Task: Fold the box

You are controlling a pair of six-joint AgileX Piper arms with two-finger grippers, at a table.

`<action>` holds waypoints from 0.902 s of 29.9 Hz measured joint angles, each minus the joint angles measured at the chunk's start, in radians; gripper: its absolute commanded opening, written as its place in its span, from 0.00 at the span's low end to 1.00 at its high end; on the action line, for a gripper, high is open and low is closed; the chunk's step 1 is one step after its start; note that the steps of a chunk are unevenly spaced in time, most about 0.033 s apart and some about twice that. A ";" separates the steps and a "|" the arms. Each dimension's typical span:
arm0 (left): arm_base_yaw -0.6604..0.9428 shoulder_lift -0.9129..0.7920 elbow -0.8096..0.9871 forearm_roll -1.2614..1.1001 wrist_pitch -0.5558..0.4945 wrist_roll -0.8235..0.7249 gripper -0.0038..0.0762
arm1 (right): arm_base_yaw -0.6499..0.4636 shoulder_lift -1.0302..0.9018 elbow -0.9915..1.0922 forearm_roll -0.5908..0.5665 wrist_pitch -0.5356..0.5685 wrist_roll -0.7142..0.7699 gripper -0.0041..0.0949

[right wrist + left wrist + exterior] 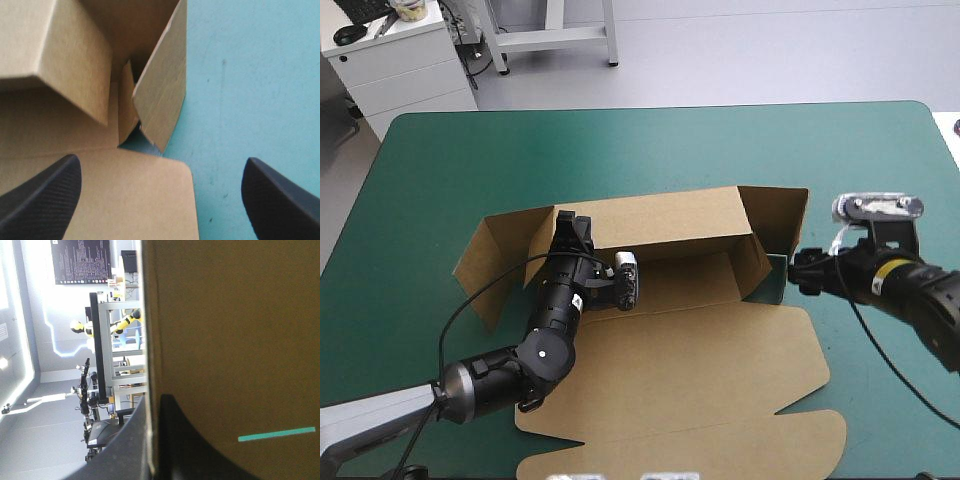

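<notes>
Teal-green table (620, 150) | box (670, 375): walls raised, lid flat | left gripper (570, 228) holds wall

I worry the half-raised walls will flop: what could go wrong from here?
1. Only the left gripper, shut on the box's back wall, seems to hold that wall up; releasing may let it fall.
2. The right gripper is open at the loose end flap; pushing in might crease the flap or shove the box.

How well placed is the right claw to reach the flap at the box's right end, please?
Probably yes: the open right claw faces the flap, with nothing standing between them.
</notes>
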 measured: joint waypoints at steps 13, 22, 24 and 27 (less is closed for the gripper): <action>0.000 0.000 0.000 0.000 0.000 -0.002 0.04 | -0.363 0.471 -0.566 0.324 0.191 -0.366 0.84; 0.000 0.000 0.000 0.001 0.004 -0.004 0.04 | -0.385 0.834 -0.903 0.382 0.286 -0.435 0.84; -0.001 0.000 0.000 0.002 0.006 -0.004 0.04 | -0.386 0.884 -0.928 0.404 0.286 -0.440 0.84; -0.001 0.000 0.000 0.003 0.009 -0.006 0.04 | -0.399 0.930 -0.936 0.422 0.287 -0.444 0.84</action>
